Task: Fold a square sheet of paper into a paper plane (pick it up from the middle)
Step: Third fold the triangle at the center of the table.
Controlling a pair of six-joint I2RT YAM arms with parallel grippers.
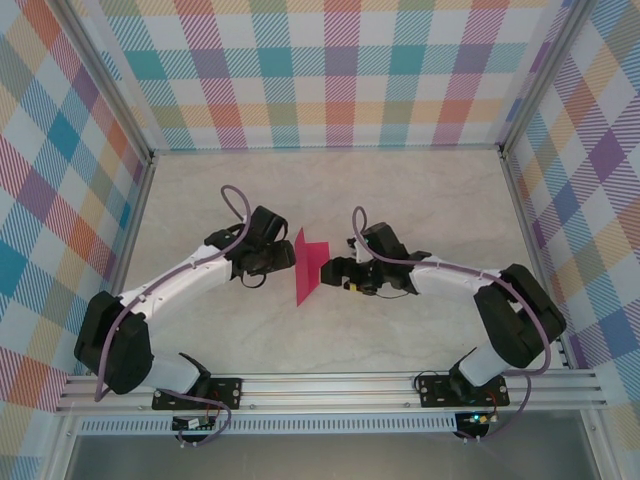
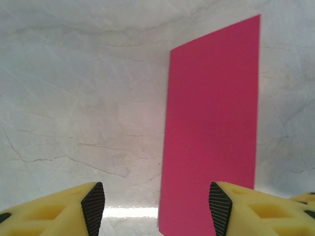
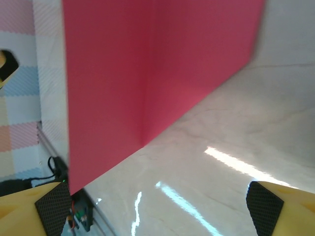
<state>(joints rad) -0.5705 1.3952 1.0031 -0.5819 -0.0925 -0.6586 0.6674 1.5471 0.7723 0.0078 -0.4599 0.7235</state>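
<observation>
Magenta-pink, thin and matte, the square sheet of paper stands mid-table on the pale marbled table, between my grippers. My right wrist view shows a straight crease where two flat panels meet at an angle. From above, its long axis runs far to near, with a flap pointing right. The left gripper has its jaws partly open and its ribbed black pads grip nothing. The right gripper is spread wider; I cannot tell whether its pad touches the sheet's corner.
</observation>
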